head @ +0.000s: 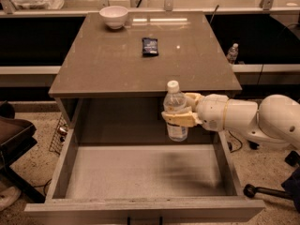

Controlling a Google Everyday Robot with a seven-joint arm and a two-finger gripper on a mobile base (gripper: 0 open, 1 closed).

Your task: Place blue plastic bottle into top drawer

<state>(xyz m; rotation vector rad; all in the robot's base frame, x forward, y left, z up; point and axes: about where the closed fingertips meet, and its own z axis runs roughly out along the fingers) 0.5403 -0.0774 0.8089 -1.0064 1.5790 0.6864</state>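
The blue plastic bottle [176, 106] is clear with a white cap and stands upright in the air. My gripper [182, 110] reaches in from the right and is shut on the bottle's middle. It holds the bottle over the back right part of the open top drawer [140, 172], just in front of the cabinet top's front edge. The bottle's base hangs above the pale drawer bottom. The drawer holds nothing else.
The brown cabinet top [103, 60] carries a white bowl [114, 17] at the back left and a small dark packet [150, 46] in the middle. A tiny bottle [232, 53] stands far right behind. A dark chair [11, 135] is at the left. My white arm [262, 121] fills the right side.
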